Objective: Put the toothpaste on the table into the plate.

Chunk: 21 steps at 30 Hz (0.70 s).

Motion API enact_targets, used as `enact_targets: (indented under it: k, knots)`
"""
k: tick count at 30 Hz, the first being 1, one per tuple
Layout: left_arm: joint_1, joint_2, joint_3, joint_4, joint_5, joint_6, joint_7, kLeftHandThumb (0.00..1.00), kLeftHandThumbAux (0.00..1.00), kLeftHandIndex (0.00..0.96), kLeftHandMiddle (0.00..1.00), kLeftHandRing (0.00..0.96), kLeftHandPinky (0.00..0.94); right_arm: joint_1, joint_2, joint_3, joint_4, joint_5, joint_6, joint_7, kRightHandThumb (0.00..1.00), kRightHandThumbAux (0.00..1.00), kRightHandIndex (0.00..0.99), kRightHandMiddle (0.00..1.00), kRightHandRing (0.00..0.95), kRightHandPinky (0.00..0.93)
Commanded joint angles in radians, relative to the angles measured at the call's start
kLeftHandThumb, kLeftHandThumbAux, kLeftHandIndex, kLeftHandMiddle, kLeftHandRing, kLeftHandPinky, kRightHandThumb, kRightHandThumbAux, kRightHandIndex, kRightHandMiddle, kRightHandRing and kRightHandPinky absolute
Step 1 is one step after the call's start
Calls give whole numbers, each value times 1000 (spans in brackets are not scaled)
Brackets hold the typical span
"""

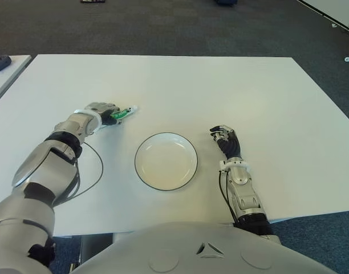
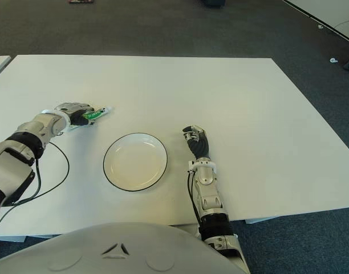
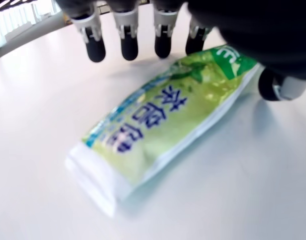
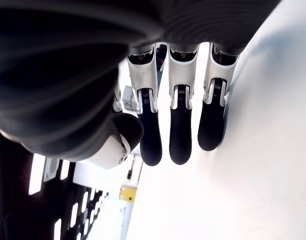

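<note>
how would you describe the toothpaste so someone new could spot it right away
On the white table, look to the robot's left of the round white plate, under the left hand. The toothpaste is a flat green and white tube with blue lettering, lying on the tabletop, the only coloured thing there.

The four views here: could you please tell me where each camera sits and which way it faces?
Left eye, head: down at table, plate, both arms.
Right eye: same scene, slightly shifted; right hand beside plate.
Left wrist: close on left hand over toothpaste.
Right wrist: its own empty fingers, table.
Eyes and left wrist share the toothpaste.
</note>
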Motion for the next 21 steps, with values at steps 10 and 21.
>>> enact_targets:
  k: [10, 21]
  knots:
    - [12, -26, -61, 54, 10, -5, -120, 442, 281, 0, 0, 0, 0, 29, 7, -5, -24, 2, 24, -1, 712, 733, 418, 406, 385, 400]
    - [17, -36, -78, 55, 13, -7, -165, 446, 316, 0, 0, 0, 0, 36, 4, -5, -30, -3, 22, -2, 712, 732, 418, 408, 389, 404]
